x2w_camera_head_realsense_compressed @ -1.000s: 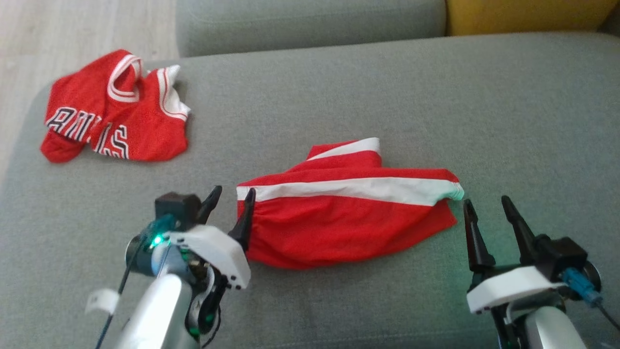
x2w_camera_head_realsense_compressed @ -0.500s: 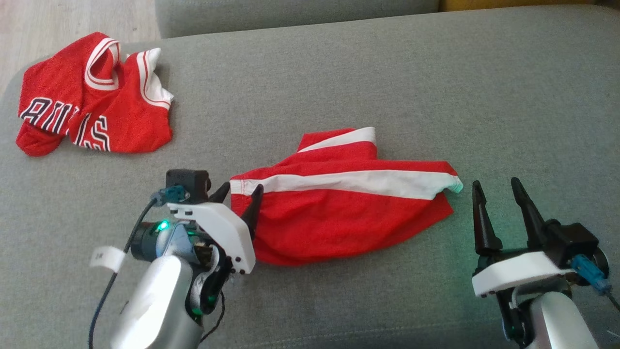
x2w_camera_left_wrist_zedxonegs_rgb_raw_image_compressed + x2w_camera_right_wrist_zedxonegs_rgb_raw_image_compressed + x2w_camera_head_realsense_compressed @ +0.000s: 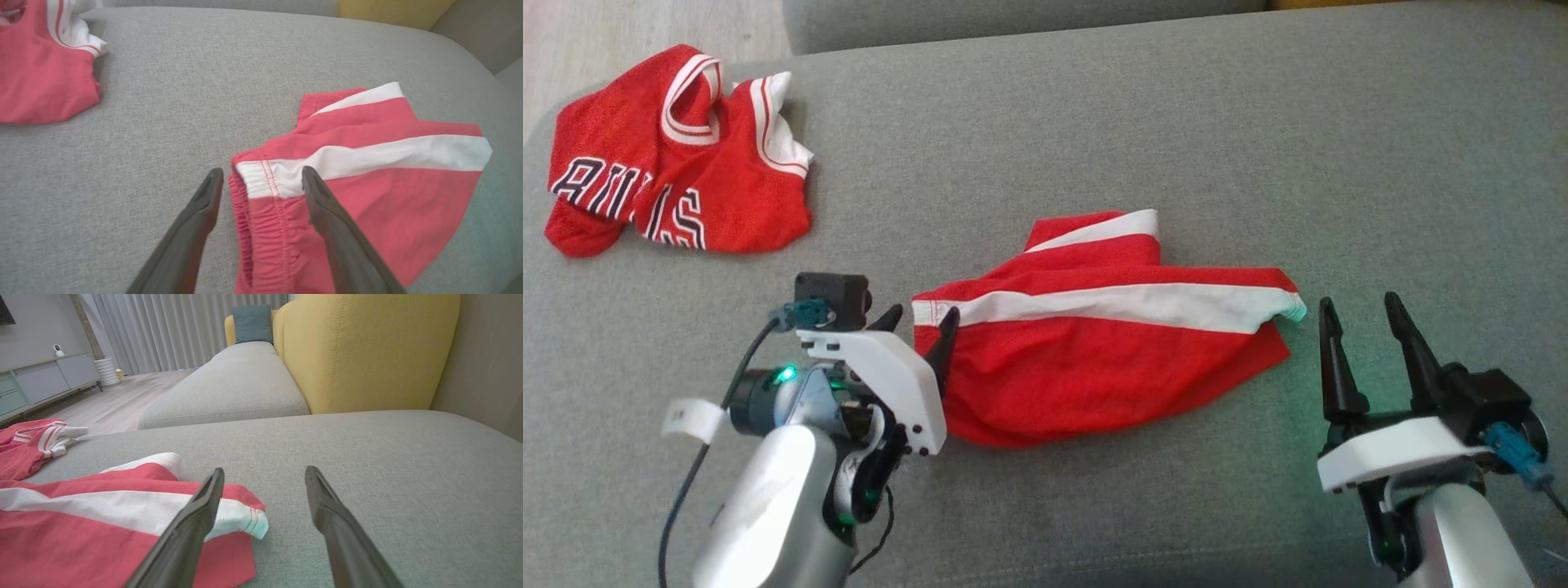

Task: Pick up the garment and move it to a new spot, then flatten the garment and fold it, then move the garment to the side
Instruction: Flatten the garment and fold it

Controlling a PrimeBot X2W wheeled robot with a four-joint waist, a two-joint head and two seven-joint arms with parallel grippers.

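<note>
The garment, red shorts with a white side stripe, lies rumpled mid-cushion, waistband to the left. My left gripper stands open at that waistband corner. In the left wrist view the gripper has the elastic edge of the shorts between its fingers, one finger over the cloth and one over bare cushion. My right gripper is open just right of the shorts' leg hem, gripping nothing. The right wrist view shows the right gripper with its left finger over the hem.
A red jersey with dark lettering lies crumpled at the far left of the grey sofa cushion. Behind it are another grey seat and a yellow backrest. Wooden floor lies past the cushion's left corner.
The head view has shifted, so the whole scene sits differently. My left wrist has rolled a little at the waistband corner. Both grippers stay open and the shorts lie as before.
</note>
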